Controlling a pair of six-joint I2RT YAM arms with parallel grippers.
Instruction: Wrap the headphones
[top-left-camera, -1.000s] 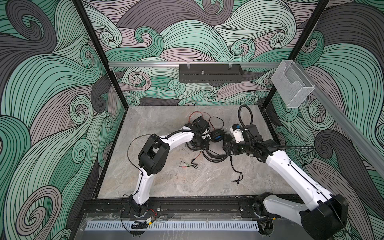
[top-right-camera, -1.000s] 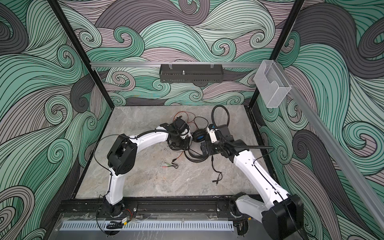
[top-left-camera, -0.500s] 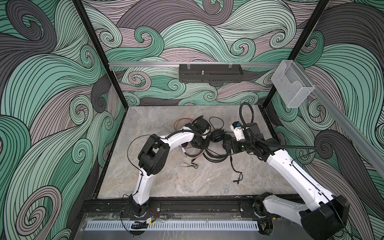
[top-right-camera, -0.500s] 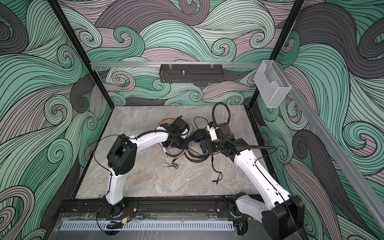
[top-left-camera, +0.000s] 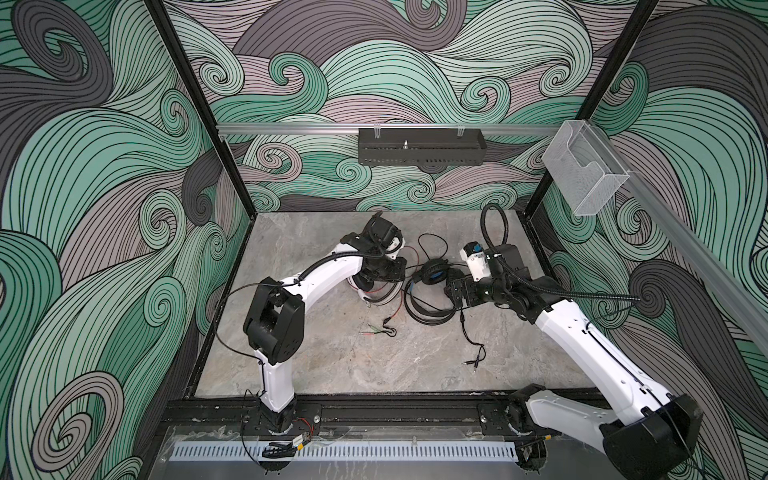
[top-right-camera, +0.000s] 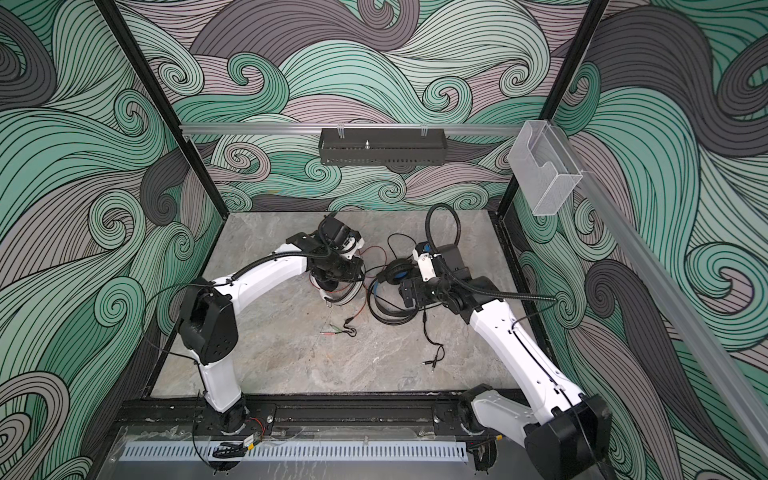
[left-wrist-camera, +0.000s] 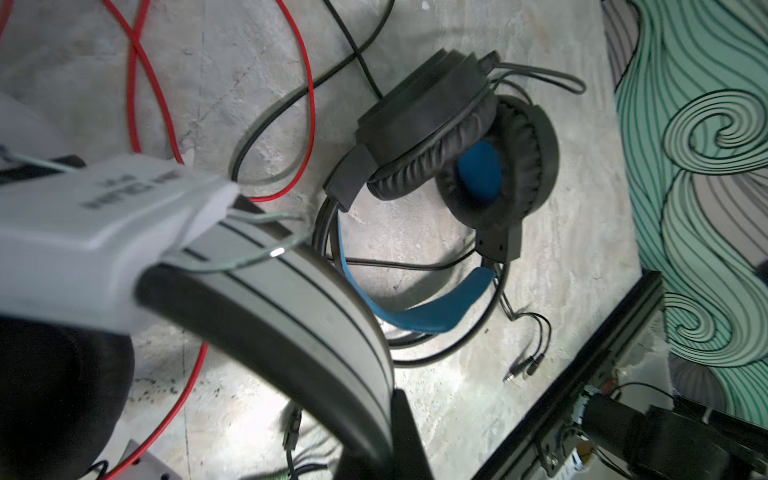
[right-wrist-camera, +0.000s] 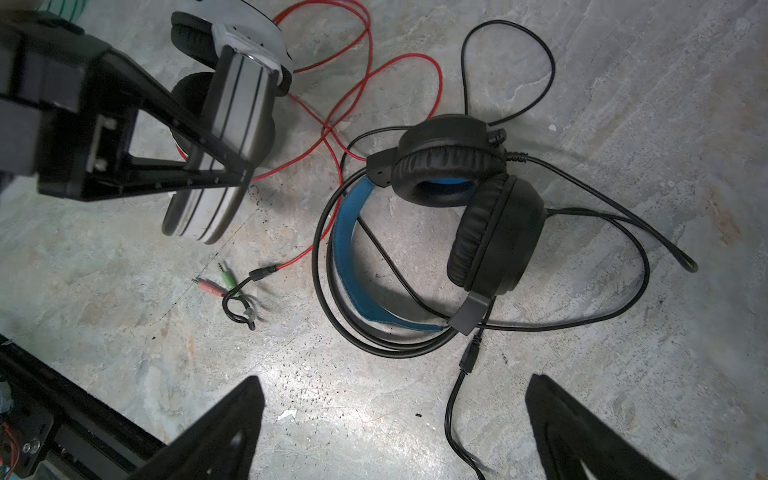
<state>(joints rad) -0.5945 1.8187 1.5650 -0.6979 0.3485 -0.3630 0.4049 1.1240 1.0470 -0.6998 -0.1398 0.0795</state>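
Count's easy: one white headset (right-wrist-camera: 232, 124), one black-and-blue headset (right-wrist-camera: 494, 232), one red cord (right-wrist-camera: 399, 62), one black cord (right-wrist-camera: 540, 54).

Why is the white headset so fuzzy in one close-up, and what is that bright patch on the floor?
In the left wrist view the white headset sits too near the lens, so its band is out of focus, while the black headset behind is sharp; in the right wrist view glare whitens a patch of the table; in both top views the light is even, shadows soft.
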